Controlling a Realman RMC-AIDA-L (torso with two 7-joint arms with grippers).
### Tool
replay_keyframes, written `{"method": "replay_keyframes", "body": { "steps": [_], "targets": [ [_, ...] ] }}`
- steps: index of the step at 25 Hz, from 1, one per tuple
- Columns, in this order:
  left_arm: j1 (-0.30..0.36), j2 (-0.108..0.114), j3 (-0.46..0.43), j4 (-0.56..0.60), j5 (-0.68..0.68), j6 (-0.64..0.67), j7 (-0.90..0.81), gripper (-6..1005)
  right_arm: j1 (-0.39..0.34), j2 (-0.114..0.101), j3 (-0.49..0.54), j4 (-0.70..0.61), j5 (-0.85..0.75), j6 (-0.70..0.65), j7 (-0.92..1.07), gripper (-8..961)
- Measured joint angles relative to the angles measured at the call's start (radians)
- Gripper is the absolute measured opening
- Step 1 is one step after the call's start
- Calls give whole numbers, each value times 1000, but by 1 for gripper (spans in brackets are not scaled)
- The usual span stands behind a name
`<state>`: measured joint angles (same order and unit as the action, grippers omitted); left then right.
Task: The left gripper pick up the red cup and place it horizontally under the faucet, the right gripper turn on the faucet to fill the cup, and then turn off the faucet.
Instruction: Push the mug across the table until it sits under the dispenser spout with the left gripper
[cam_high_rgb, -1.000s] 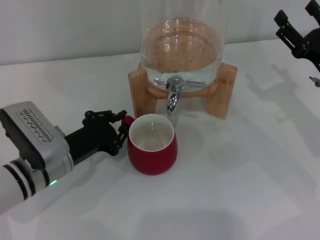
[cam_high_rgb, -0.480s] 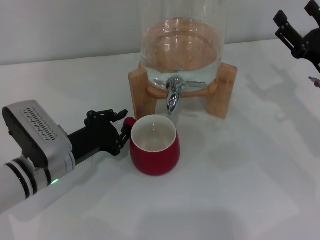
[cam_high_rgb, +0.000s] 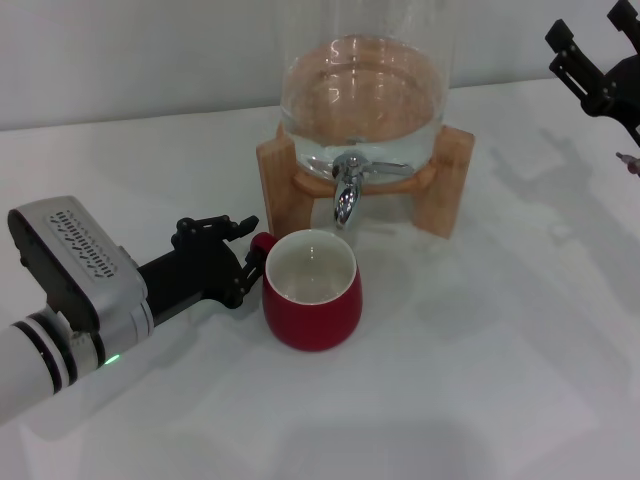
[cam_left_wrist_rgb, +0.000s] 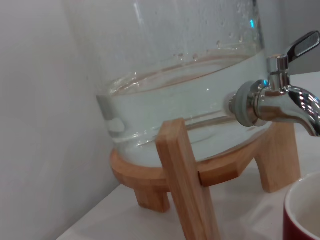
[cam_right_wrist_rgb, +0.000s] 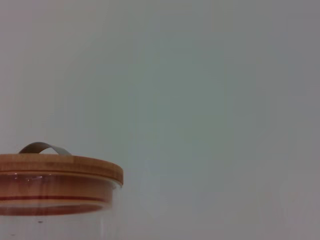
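The red cup (cam_high_rgb: 311, 291) stands upright on the white table, just in front of and slightly left of the faucet (cam_high_rgb: 346, 190); its rim shows in the left wrist view (cam_left_wrist_rgb: 303, 210). My left gripper (cam_high_rgb: 245, 256) is partly open by the cup's red loop handle (cam_high_rgb: 262, 243) at the cup's left side. The chrome faucet with its lever handle (cam_left_wrist_rgb: 285, 97) sticks out of the clear glass dispenser (cam_high_rgb: 362, 95) on its wooden stand (cam_high_rgb: 280, 185). My right gripper (cam_high_rgb: 592, 62) is raised at the far right, open and empty, well away from the faucet.
The dispenser holds water in its lower part (cam_left_wrist_rgb: 185, 107). Its wooden lid (cam_right_wrist_rgb: 57, 167) with a metal handle shows in the right wrist view. A wall stands behind the table (cam_high_rgb: 500, 380).
My left gripper has moved the red cup a little to the right, toward the spot below the faucet. The right gripper has barely moved.
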<state>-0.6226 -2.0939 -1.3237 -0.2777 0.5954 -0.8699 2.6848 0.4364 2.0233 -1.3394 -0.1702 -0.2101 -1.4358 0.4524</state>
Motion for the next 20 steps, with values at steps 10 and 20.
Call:
{"method": "replay_keyframes", "body": {
  "steps": [10, 20],
  "targets": [
    [4, 0, 0, 0, -7, 8, 0, 357, 1, 0, 0, 0, 0, 0, 0, 854],
    [6, 0, -10, 0, -12, 14, 0, 396, 0, 0, 0, 0, 0, 0, 0, 853]
  ]
}}
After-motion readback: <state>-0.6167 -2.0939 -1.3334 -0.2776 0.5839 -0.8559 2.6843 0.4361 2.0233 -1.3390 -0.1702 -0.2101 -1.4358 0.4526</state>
